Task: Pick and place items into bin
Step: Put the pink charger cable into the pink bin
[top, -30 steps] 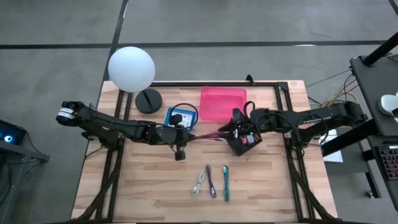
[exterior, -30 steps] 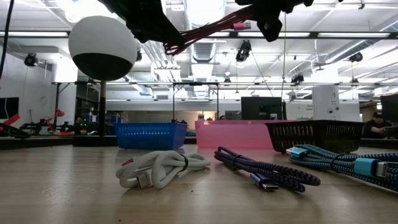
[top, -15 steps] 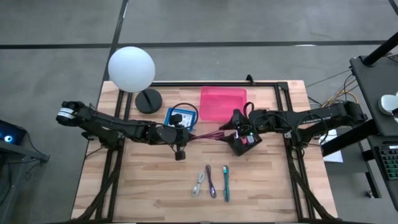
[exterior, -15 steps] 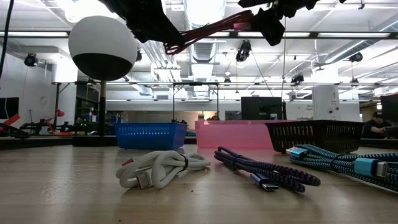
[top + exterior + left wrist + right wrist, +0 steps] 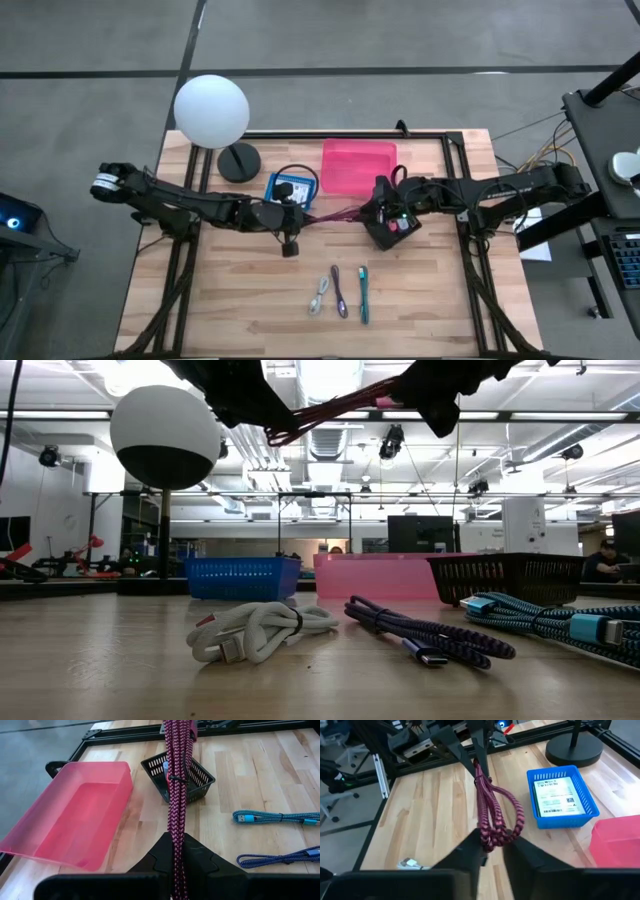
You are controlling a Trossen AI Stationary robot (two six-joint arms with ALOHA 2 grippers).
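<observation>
Left wrist view: maroon cable (image 5: 177, 795) clamped between both closed end effectors, no legible labels.

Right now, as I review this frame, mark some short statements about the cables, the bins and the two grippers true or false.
1. The maroon cable is stretched between the left gripper and the right gripper. True.
2. Three cables lie on the table: white cable, purple cable and teal cable. True.
3. The pink bin holds the teal cable. False: the pink bin looks empty; the teal cable lies on the wood.
4. The left gripper is open and holds nothing. False: it is shut on the maroon cable.
5. The blue basket holds a white card. True.
</observation>
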